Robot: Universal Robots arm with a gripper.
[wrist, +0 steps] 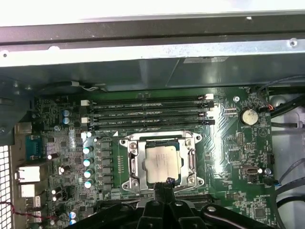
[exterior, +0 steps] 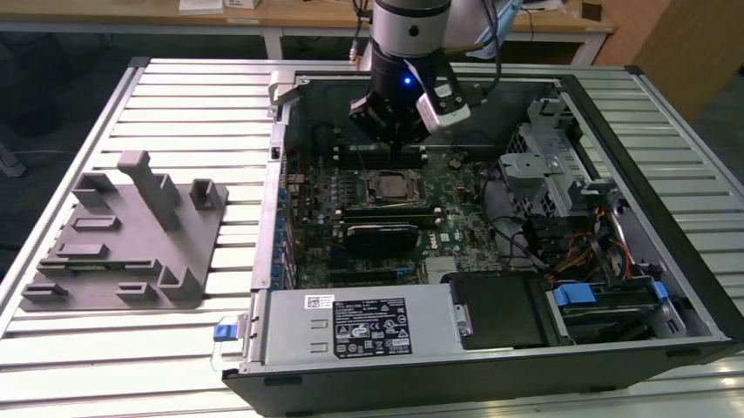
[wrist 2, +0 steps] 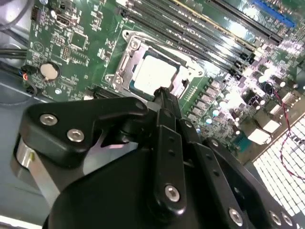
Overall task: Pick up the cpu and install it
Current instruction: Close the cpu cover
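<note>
The cpu [wrist: 163, 163] is a small square chip with a silvery-grey top. It lies flat inside the metal-framed socket [wrist: 130, 164] on the green motherboard [wrist: 228, 160].

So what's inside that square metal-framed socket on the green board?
A flat, silvery-grey square chip, the cpu, lies in the socket frame. The chip covers whatever is beneath it, and the black hand hides one edge.

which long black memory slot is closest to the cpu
The long black memory slot beside the silvery socket frame holding the square silvery-grey cpu; the others lie farther off, on both sides of the socket.
</note>
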